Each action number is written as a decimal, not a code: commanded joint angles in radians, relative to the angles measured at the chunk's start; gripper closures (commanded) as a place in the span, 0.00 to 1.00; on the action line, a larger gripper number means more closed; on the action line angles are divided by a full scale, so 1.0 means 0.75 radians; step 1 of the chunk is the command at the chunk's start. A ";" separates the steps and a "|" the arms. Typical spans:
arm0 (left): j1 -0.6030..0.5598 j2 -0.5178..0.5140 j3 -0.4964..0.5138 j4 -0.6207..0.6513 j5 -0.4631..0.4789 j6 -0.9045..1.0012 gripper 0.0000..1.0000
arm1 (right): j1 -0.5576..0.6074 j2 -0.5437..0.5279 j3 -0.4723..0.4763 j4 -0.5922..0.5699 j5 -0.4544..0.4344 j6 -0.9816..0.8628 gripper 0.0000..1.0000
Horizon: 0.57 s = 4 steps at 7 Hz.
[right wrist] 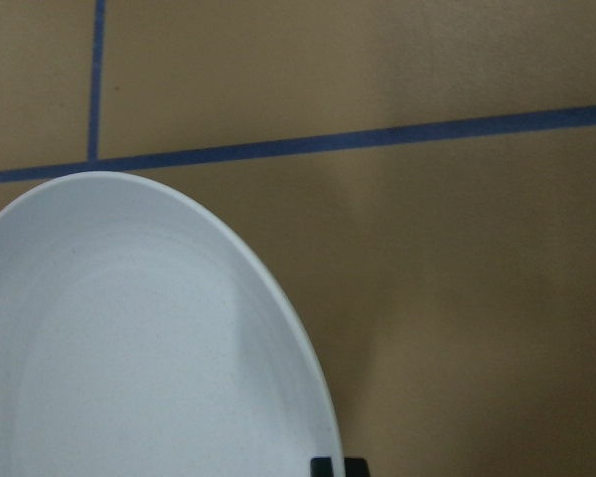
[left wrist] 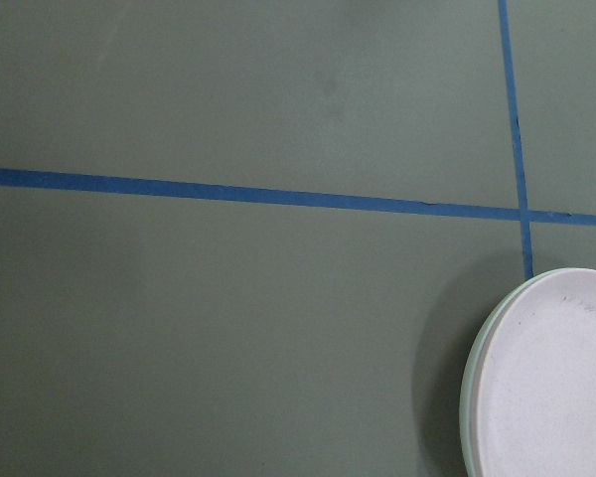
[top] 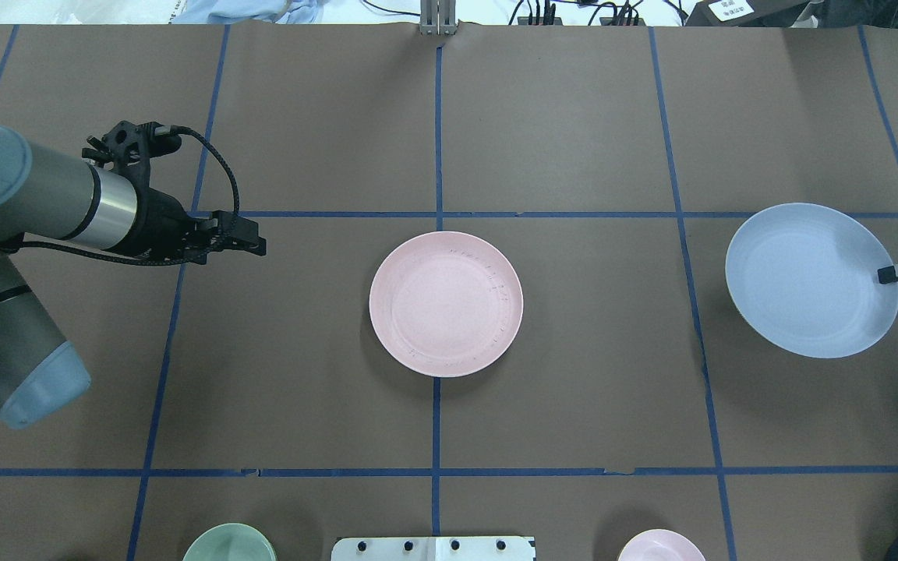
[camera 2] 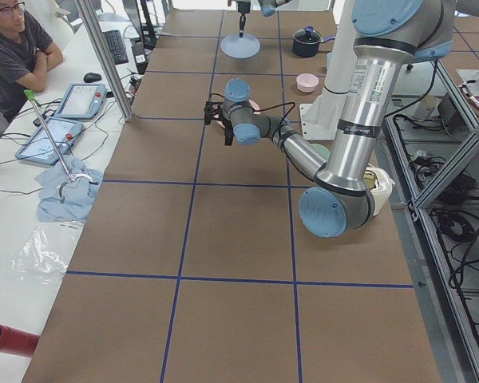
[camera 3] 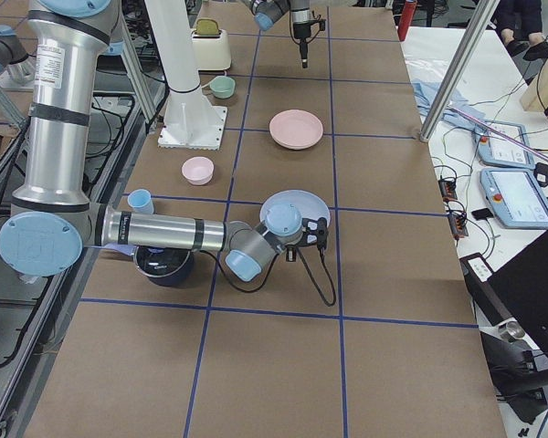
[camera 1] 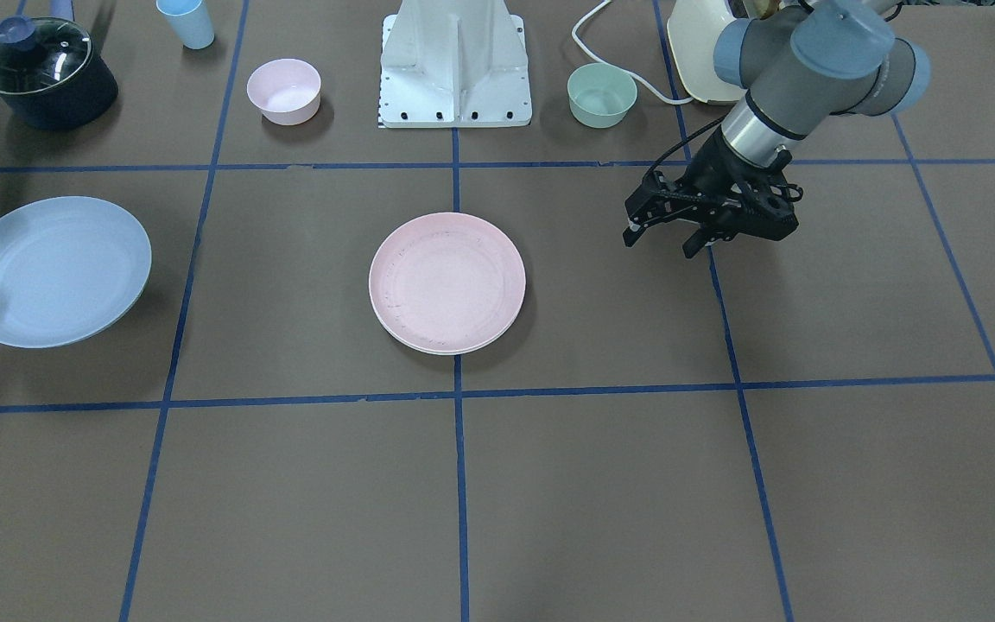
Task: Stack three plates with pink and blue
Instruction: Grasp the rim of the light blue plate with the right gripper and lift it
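The pale pink plate (camera 1: 447, 278) lies at the table's centre on top of the cream-white plate (camera 1: 441, 350), of which only the rim shows; both also show in the left wrist view (left wrist: 551, 388). The light blue plate (top: 807, 276) is tilted, raised off the table at the robot's right. My right gripper (top: 885, 274) is shut on its outer rim. My left gripper (camera 1: 662, 240) is open and empty, hovering apart from the stack on the robot's left.
Near the robot's base (camera 1: 454, 69) stand a small pink bowl (camera 1: 283, 89), a small green bowl (camera 1: 602, 93), a dark pot with a glass lid (camera 1: 44, 73), a blue cup (camera 1: 186, 22) and a cream appliance (camera 1: 696, 43).
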 commanded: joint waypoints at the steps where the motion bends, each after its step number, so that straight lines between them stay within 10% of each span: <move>1: -0.045 0.048 -0.004 0.000 0.005 0.004 0.00 | -0.070 0.180 0.052 -0.006 0.049 0.192 1.00; 4: -0.181 0.168 0.004 0.002 -0.003 0.324 0.00 | -0.456 0.497 0.044 -0.022 -0.211 0.631 1.00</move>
